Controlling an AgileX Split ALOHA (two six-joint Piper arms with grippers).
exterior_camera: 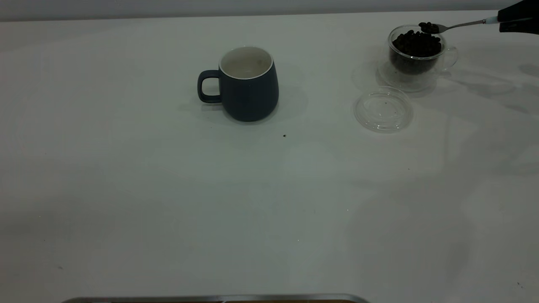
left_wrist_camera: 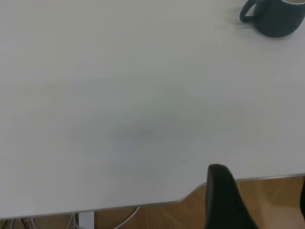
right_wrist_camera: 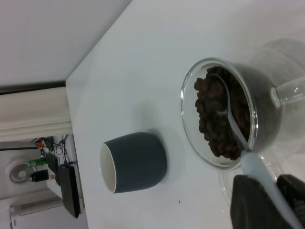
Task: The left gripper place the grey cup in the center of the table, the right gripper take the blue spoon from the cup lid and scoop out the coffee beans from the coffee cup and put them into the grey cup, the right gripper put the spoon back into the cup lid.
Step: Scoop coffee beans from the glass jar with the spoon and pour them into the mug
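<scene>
The left gripper (left_wrist_camera: 257, 200) is parked off the near left edge of the table (exterior_camera: 126, 189), over the floor. Only its dark fingers (left_wrist_camera: 224, 195) show in its own camera. They stand apart with nothing between them, so it looks open and idle.

The grey cup (exterior_camera: 248, 84) stands upright near the middle of the table, a bit toward the far edge, with its handle pointing left. Its inside looks white and bare, with no beans in it that I can see. So the first job, putting the cup in the middle, looks done.

Next comes the clear cup lid (exterior_camera: 383, 109), lying flat on the table, well to the right of the grey cup. No spoon is on it.

Just behind the lid, near the far right corner, is the glass coffee cup (exterior_camera: 417, 52), full of dark coffee beans (exterior_camera: 417, 44).

The blue spoon (exterior_camera: 452, 26) hangs just above the coffee cup's rim with a small heap of beans in its bowl. The right gripper (exterior_camera: 516, 19) is closed on the spoon's handle at the far right edge.

Still to do, I think: carry the beans over, tip them into the grey cup, then lay the spoon on the lid.
</scene>
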